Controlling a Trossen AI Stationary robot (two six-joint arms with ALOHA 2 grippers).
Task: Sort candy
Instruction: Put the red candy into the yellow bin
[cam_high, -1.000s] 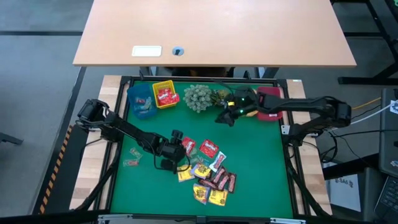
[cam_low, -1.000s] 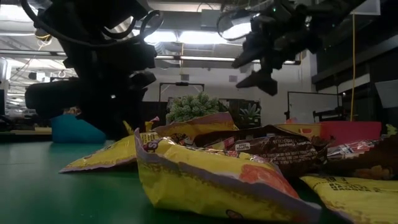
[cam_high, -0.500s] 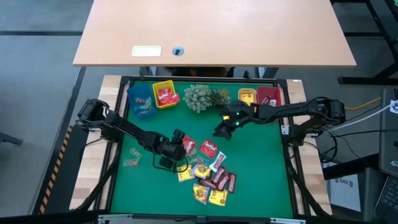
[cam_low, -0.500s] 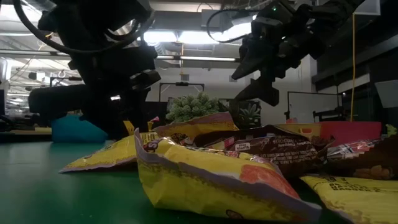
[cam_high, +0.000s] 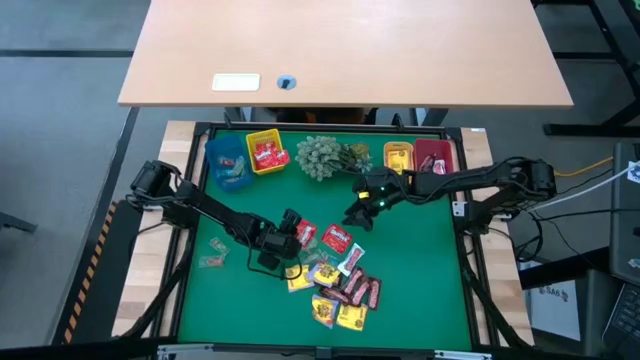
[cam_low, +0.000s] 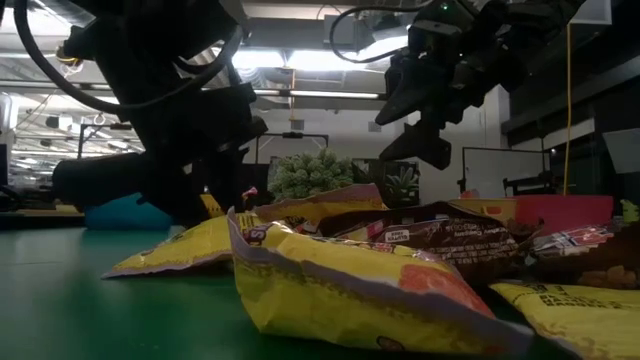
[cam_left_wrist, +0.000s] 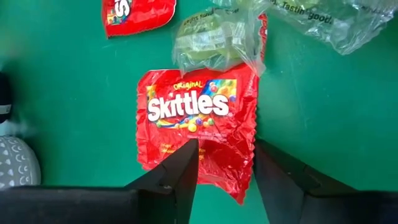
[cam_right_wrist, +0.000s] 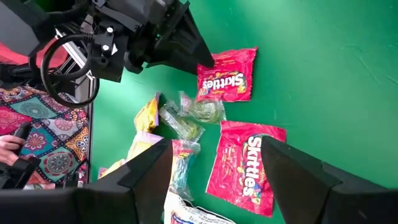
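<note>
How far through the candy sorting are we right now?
Early. Done: a few sweets sit in the blue bin, yellow bin, orange bin and red bin. In hand: the left gripper straddles a red Skittles packet, jaws not shut on it; the right gripper hovers open above the mat. Left: the main pile and two pale wrappers on the mat.

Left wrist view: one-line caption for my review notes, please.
Left gripper fingers straddle the lower edge of a red Skittles packet on the green mat, a clear wrapper overlapping its top.
</note>
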